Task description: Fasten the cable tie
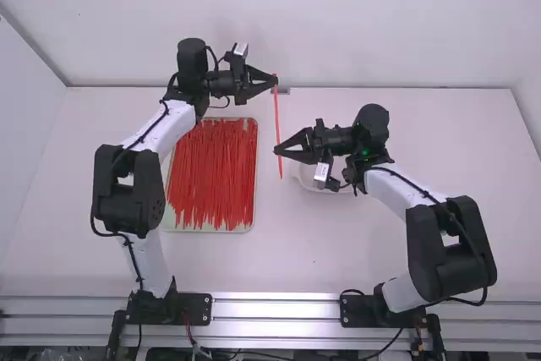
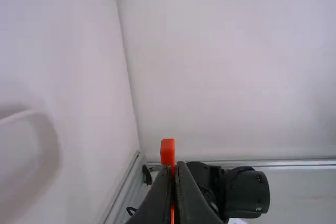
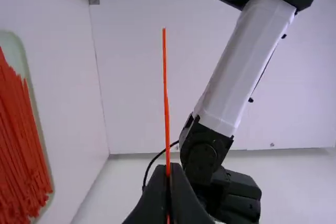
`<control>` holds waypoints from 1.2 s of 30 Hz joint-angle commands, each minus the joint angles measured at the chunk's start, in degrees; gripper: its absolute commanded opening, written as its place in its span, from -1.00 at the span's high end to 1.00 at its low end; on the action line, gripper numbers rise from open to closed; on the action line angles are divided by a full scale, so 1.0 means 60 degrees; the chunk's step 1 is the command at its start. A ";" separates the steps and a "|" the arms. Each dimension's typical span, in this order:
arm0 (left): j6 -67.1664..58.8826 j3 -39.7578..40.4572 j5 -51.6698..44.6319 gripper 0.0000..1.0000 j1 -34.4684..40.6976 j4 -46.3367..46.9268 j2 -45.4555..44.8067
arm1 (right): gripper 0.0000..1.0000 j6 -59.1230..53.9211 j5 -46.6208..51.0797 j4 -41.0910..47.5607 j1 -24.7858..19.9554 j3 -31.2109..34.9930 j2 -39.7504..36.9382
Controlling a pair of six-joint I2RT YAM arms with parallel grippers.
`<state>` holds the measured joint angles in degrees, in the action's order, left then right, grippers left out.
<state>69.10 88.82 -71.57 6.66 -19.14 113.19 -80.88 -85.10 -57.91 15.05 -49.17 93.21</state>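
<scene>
The cable tie (image 1: pixel 278 124) is a thin orange-red strap, straight and unfastened. It is held in the air just above the middle of the high view and runs almost straight down the frame. The left claw (image 1: pixel 275 84) pinches its upper end, with the square head poking past the fingertips. The right claw (image 1: pixel 280 151) pinches its lower part, and the tip sticks out just beyond.
</scene>
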 commanded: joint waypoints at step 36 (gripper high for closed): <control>-0.0423 -0.0040 -0.0248 0.95 0.0091 -0.0208 0.0033 | 0.75 0.0266 -0.0062 0.0011 0.0000 -0.0251 0.0029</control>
<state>67.44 88.79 -71.61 7.18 -20.18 113.21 -79.90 -84.77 -57.71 15.05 -49.17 93.21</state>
